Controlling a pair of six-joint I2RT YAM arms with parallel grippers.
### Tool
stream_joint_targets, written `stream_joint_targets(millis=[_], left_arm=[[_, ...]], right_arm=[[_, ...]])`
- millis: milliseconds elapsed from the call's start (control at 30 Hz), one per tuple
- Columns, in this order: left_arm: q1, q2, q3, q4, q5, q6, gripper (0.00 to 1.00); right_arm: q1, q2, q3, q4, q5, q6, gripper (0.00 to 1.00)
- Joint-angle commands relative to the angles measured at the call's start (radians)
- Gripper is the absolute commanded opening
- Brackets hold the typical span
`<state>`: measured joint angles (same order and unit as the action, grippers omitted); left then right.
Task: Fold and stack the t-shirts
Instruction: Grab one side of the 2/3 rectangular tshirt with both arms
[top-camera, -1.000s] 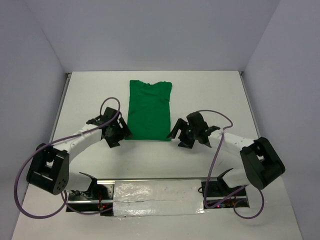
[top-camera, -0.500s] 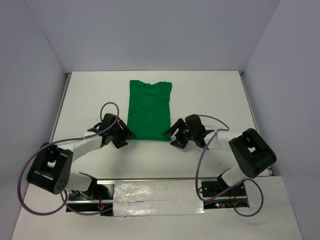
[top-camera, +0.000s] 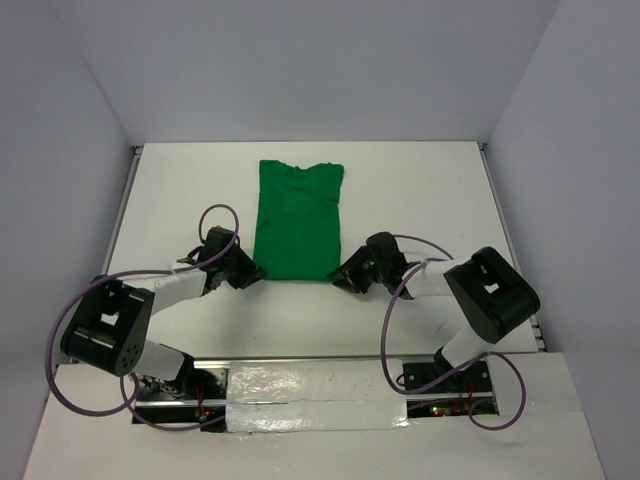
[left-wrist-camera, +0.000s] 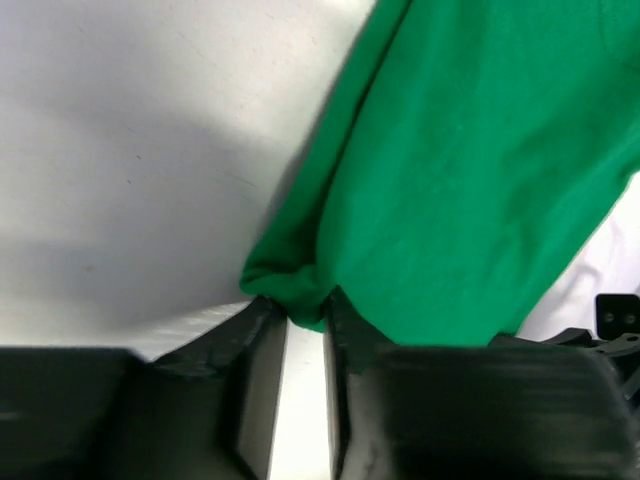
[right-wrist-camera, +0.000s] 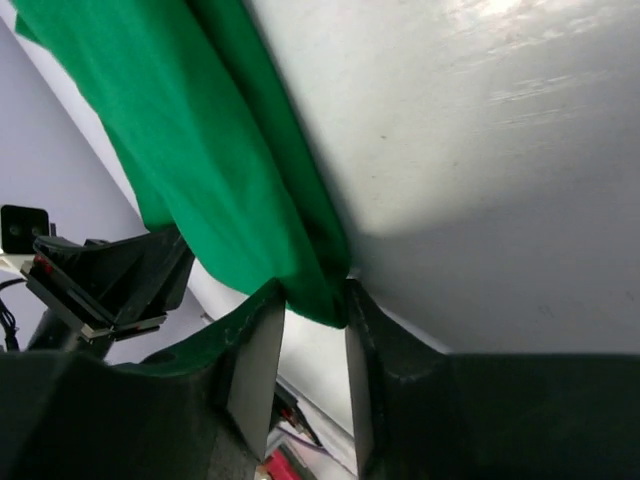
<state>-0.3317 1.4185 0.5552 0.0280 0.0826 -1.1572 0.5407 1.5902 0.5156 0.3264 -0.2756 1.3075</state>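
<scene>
The green t-shirt (top-camera: 297, 220) lies flat on the white table (top-camera: 420, 190), a narrow strip whose long axis runs from near to far, with the collar at the far end and the bottom hem nearest the arms. The coming move turns on this: both grippers sit at the near end, one on each corner, and the rest of the cloth stretches straight away from them, so a fold would likely carry the near hem up and over toward the collar. The left gripper (top-camera: 250, 272) is at the near left corner and the right gripper (top-camera: 345, 277) at the near right corner, each about equally close to its own side. From above, the fingertips are hidden under the dark gripper bodies and the grip cannot be judged. The wrist views settle it: the left fingers (left-wrist-camera: 262, 340) stand close together with the bunched corner of cloth pinched between their tips, and the right fingers (right-wrist-camera: 258, 350) likewise clamp a folded edge. How deep the cloth sits in either pinch is hard to tell, though it looks shallow.
</scene>
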Motion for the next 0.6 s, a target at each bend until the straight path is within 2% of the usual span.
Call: stream_joint_targets(millis=[0, 33, 100, 133, 167, 300, 433, 567], left_arm=[[0.008, 0.029, -0.008, 0.006, -0.032, 0.011, 0.32], [0.008, 0.034, -0.006, 0.003, -0.033, 0.013, 0.29], [0.01, 0.04, -0.005, 0.001, -0.027, 0.017, 0.14], [0.008, 0.042, 0.003, -0.01, -0.024, 0.024, 0.02], [0.008, 0.042, 0.008, -0.019, -0.021, 0.03, 0.0], [0.006, 0.011, 0.035, -0.121, -0.011, 0.053, 0.0], [-0.004, -0.093, 0.029, -0.262, 0.009, 0.057, 0.0], [-0.039, -0.265, 0.009, -0.434, 0.02, 0.037, 0.0]], right_arm=[[0.013, 0.022, -0.011, 0.046, 0.016, 0.019, 0.32], [0.012, 0.024, -0.009, 0.045, 0.018, 0.019, 0.24], [0.012, 0.022, 0.0, 0.033, 0.021, 0.012, 0.14], [0.011, 0.019, 0.004, 0.023, 0.029, 0.004, 0.03], [0.013, 0.014, 0.006, 0.017, 0.032, -0.002, 0.0], [0.012, -0.059, 0.012, -0.067, 0.046, -0.062, 0.0], [0.015, -0.173, -0.011, -0.18, 0.058, -0.134, 0.0], [0.022, -0.341, -0.057, -0.315, 0.067, -0.185, 0.0]])
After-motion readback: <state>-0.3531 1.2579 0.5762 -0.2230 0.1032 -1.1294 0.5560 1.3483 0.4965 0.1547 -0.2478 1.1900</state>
